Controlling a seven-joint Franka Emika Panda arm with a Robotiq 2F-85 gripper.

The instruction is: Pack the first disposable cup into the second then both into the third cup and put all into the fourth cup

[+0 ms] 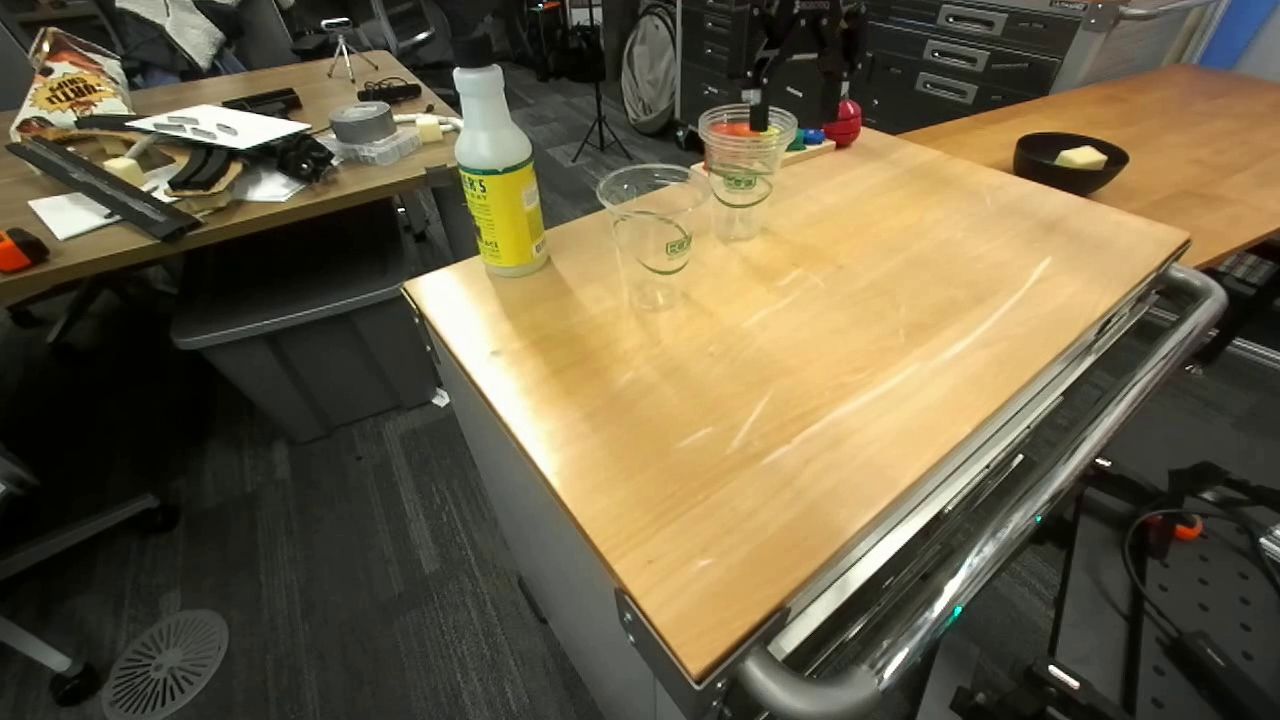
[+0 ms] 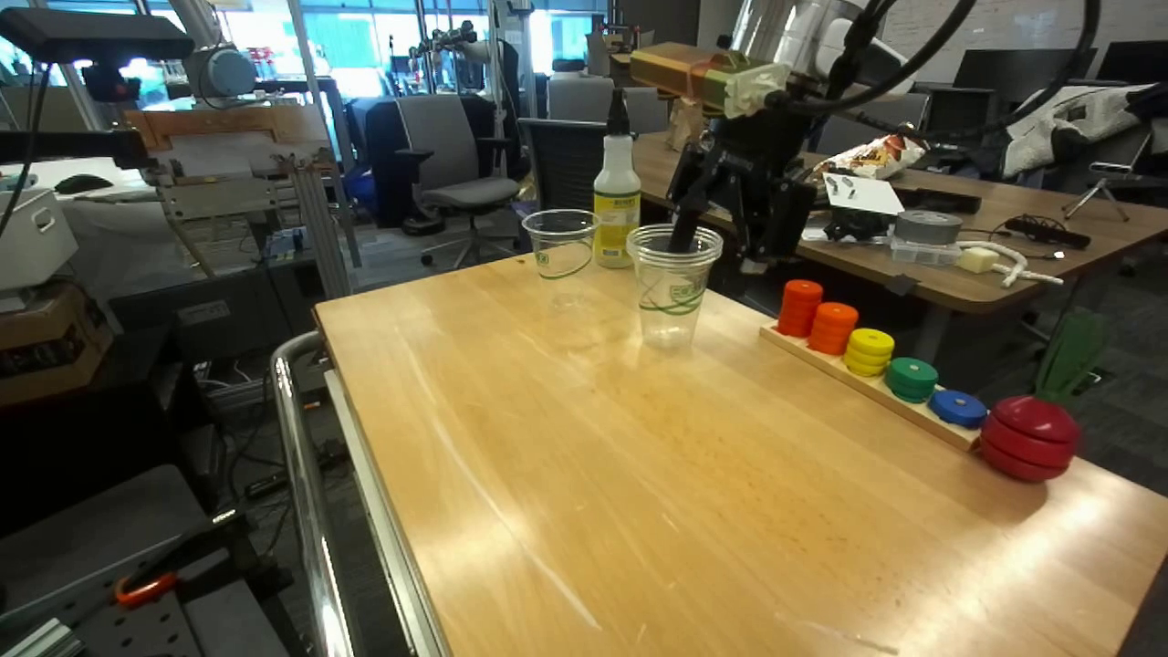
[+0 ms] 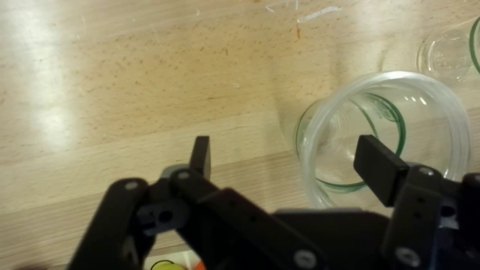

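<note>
wrist view: showing the pincer (image 3: 283, 152) released and spread wide, straddling one wall of the cup stack (image 2: 671, 297). seeing the inner finger (image 3: 378, 170) over and into the stack's mouth, the outer finger (image 3: 200, 159) hanging above the desk (image 2: 639, 474) on the side away from the lone cup (image 1: 655, 240). can't tell if touching the plastic. getting the same straddle in both exterior views.

on the cup stack: standing upright, clear, with several rims nested at the top; can't count them for sure. placed closer to the long edge opposite the metal handle (image 2: 306, 474) than to the handle's own edge.

on the lone cup: also upright, clear with a green band, standing outside the stack, near it but apart, closer to the short edge at the bottle end.

in an exterior view: see the bottle (image 1: 510, 220) upright, yellow label, black top, near the corner between that short edge and the long edge opposite the handle. farther down the same long edge, see the ring stacker (image 2: 869, 351), running red, orange, yellow, green, blue, then the red toy (image 2: 1031, 438) just beside the blue end, toward the next corner. also get a sliver of the stacker at the bottom of the wrist view.

past the short edge opposite the bottle: see a black bowl (image 1: 1065, 182) with a pale yellow lump (image 1: 1080, 158) inside, off the desk, on a separate wooden top (image 1: 1180, 120).
</note>
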